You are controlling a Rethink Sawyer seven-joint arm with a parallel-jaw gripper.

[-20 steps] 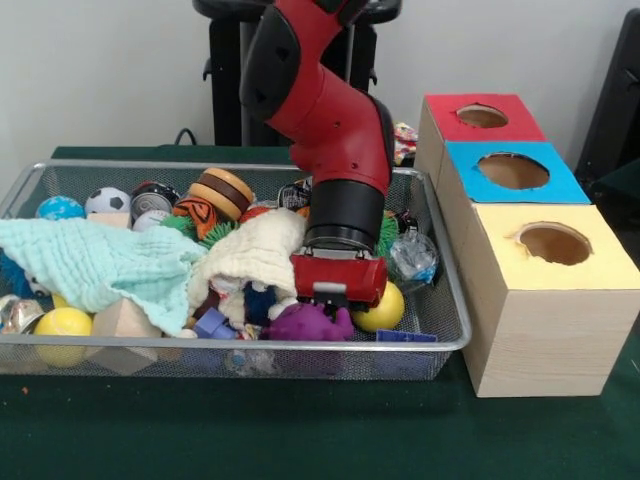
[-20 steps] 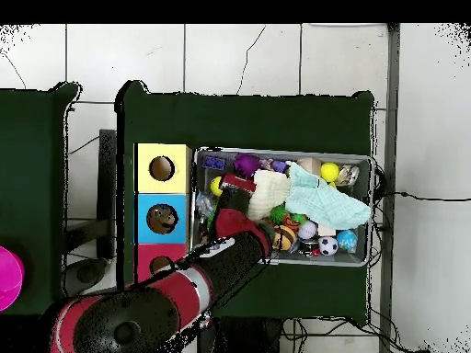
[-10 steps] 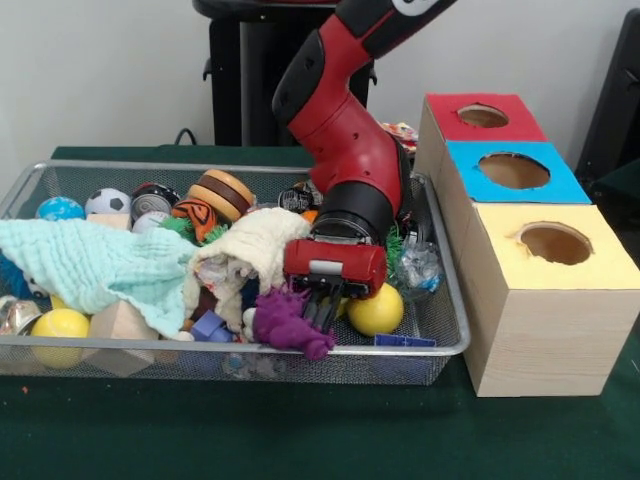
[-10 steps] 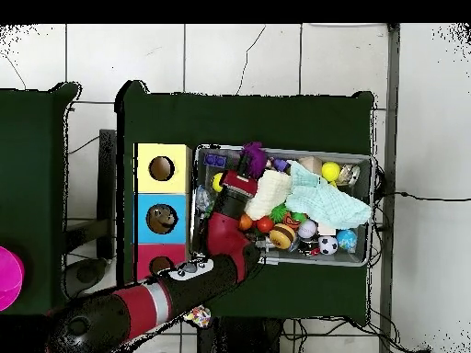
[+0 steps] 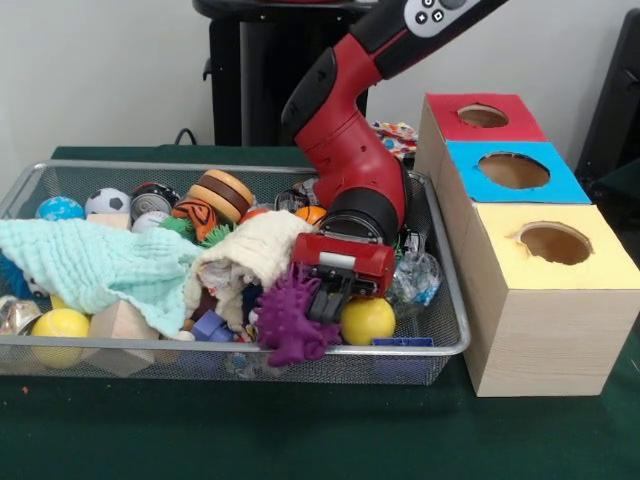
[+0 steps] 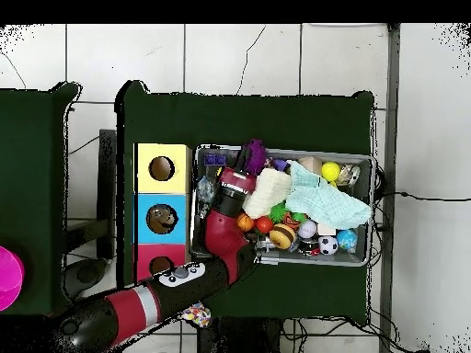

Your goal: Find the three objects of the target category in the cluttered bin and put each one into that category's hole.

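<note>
Purple toy (image 5: 290, 322) (spiky), yellow ball (image 5: 367, 320).

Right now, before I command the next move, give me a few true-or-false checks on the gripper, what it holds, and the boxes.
1. The gripper is shut on the purple spiky toy. True.
2. The purple spiky toy is already over the yellow box. False: it is above the wire bin.
3. A yellow ball lies beside the gripper. True.
4. The blue box stands nearest the camera in the front view. False: the yellow box does.
</note>
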